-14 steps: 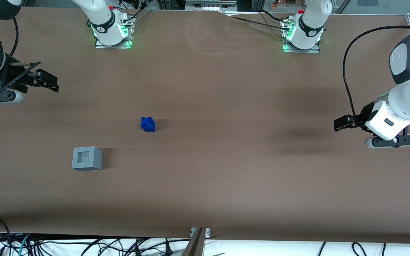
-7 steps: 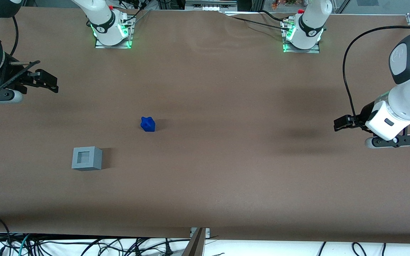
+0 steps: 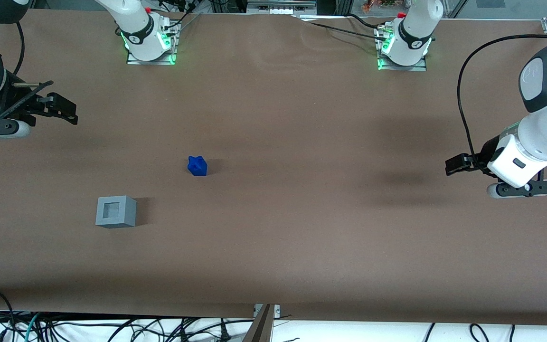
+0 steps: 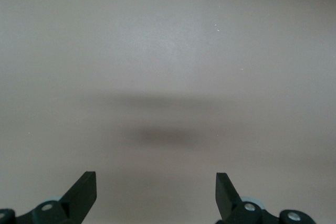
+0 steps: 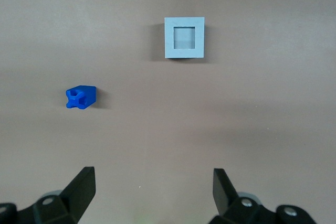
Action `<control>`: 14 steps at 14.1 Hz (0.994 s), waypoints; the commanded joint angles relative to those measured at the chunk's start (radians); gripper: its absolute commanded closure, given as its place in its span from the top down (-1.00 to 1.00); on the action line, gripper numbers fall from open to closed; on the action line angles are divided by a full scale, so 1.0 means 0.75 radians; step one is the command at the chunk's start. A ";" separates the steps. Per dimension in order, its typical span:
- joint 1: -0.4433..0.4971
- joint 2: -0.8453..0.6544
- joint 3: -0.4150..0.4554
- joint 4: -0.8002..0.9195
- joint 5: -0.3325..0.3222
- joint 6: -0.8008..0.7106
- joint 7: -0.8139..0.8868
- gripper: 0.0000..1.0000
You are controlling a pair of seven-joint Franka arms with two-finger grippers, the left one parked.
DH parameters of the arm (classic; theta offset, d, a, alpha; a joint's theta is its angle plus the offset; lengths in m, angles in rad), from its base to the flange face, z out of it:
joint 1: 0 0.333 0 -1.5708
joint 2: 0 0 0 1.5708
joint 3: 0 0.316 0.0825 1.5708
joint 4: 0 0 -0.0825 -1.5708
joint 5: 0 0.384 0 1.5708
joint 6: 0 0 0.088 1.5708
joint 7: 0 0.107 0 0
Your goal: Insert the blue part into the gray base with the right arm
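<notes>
The blue part [image 3: 197,166] lies on the brown table, apart from everything. The gray base [image 3: 116,212] stands nearer to the front camera than the blue part, its square socket facing up and holding nothing. My right arm's gripper [image 3: 68,110] hovers at the working arm's end of the table, farther from the front camera than the gray base and well away from them. The right wrist view shows the gripper [image 5: 153,179] open with nothing between its fingers, and the blue part [image 5: 81,97] and gray base [image 5: 184,37] on the table ahead of it.
Two arm bases with green lights [image 3: 149,45] [image 3: 402,50] stand at the table's edge farthest from the front camera. Loose cables [image 3: 112,327] lie below the table's near edge.
My right arm's gripper has shifted very slightly. The blue part and the gray base have not moved.
</notes>
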 commanded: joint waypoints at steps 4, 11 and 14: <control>-0.009 -0.005 0.011 0.007 -0.014 -0.002 -0.024 0.98; -0.009 0.001 0.013 0.005 -0.008 0.007 -0.024 0.98; -0.009 0.003 0.015 -0.001 -0.002 0.011 -0.024 0.98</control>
